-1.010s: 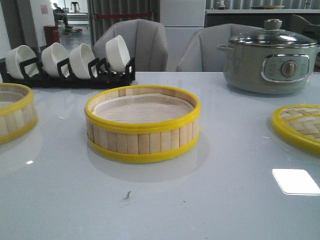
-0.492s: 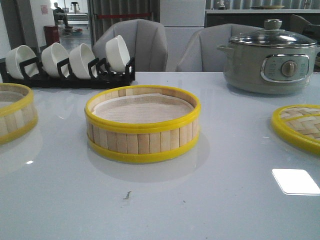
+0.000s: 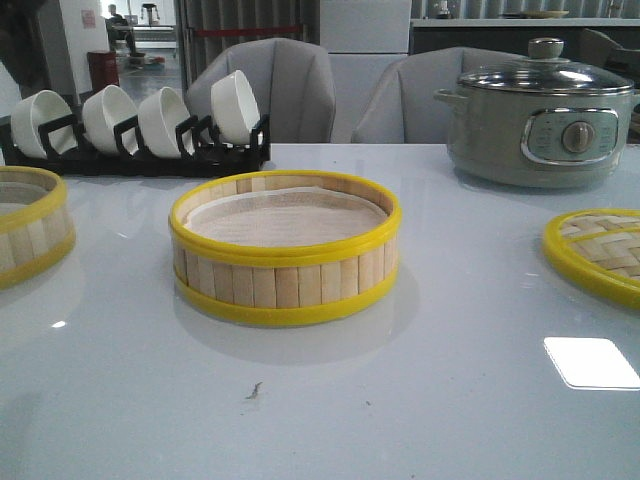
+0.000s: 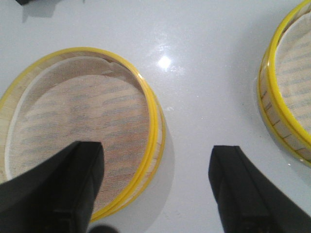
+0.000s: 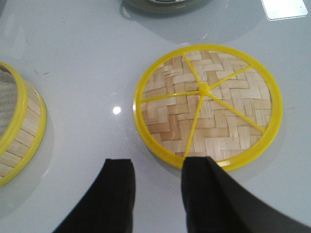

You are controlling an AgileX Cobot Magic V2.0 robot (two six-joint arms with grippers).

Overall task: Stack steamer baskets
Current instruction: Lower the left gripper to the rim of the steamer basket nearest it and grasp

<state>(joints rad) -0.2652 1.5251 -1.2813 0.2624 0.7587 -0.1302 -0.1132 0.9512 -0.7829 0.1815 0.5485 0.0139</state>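
Observation:
Two steamer baskets stand apart on the white table. One steamer basket (image 3: 285, 250) is in the middle and shows in the left wrist view (image 4: 286, 87) and the right wrist view (image 5: 19, 131). The other basket (image 3: 25, 225) is cut off by the left edge of the front view. My left gripper (image 4: 155, 162) hangs open above this left basket (image 4: 82, 121). One finger (image 4: 73, 184) is over its white liner and the other (image 4: 238, 184) is over bare table, with the basket's wall between them. My right gripper (image 5: 158, 170) is open and empty, above the table beside the woven lid (image 5: 209, 104).
A grey-green electric pot (image 3: 540, 120) with a glass lid stands at the back right. The flat bamboo lid (image 3: 600, 250) lies at the right edge. A black rack of white bowls (image 3: 130, 125) stands at the back left. Chairs are behind the table.
A dark shape has come into the top left corner of the front view. Neither basket, the lid nor the pot has moved.

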